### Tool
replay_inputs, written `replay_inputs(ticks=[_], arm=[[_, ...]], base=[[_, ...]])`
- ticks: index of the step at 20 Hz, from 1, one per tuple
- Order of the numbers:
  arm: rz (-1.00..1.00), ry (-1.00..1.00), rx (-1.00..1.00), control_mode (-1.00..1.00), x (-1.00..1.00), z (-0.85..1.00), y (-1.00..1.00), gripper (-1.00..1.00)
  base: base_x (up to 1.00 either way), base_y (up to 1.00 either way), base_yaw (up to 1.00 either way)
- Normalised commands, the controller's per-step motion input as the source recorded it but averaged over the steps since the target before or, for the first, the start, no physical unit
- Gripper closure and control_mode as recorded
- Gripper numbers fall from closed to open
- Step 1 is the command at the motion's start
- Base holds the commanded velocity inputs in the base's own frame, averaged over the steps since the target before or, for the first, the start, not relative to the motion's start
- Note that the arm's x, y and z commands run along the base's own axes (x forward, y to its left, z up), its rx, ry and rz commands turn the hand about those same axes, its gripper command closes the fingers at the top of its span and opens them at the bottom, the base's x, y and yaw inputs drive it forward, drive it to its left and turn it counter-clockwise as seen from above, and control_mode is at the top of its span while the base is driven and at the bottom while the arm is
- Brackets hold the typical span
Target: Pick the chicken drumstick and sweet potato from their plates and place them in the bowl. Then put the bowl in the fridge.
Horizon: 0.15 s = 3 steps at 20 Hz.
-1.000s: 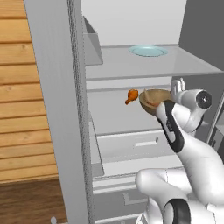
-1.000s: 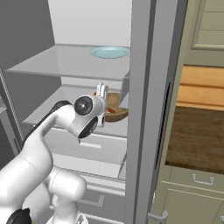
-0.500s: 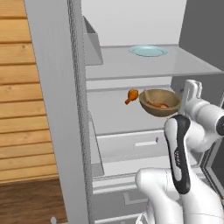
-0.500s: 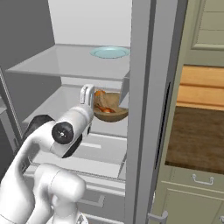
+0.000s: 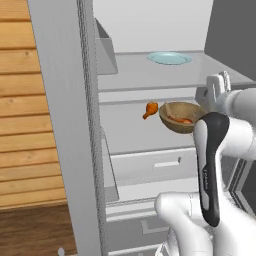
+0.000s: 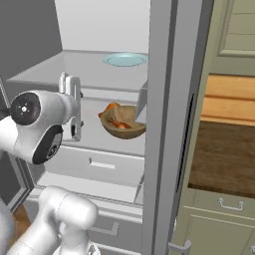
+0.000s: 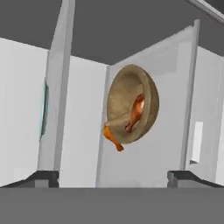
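Since 1 second ago the white arm has swung back out of the tall grey metal-look fridge [image 5: 65,125], and the hand [image 6: 70,107] has let go and drawn clear of the round tan-brown wooden bowl [image 5: 181,117], which stays on the pale middle shelf [image 5: 130,131].

On the shelf above sits a pale blue dish [image 5: 169,58], and a closed white drawer [image 5: 152,165] lies under the bowl's shelf. Wooden tabletop [image 6: 226,104] over green cabinets shows beyond the fridge's right wall.

Inside the bowl lies the small orange-red sweet potato [image 5: 179,119]. The small orange-brown chicken drumstick [image 5: 149,109] lies on the shelf outside the bowl, to its left in the left base view, its bone stub pointing outward and down.

The hand is empty, its 2 fingers spread wide at the edges of the hand view. It is just outside the shelf, on the bowl's right side in the left base view, and the bowl lies straight ahead along the fingers.

Judged from this, both tasks look done, unless the drumstick has slipped out.
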Motion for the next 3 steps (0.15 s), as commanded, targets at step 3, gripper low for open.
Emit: replay_inputs(ticks=[3], arm=[[0.06, 0.93, -0.14, -1.00, -0.32, 0.10, 0.03, -1.00]], base=[[0.00, 0.00, 0.00]])
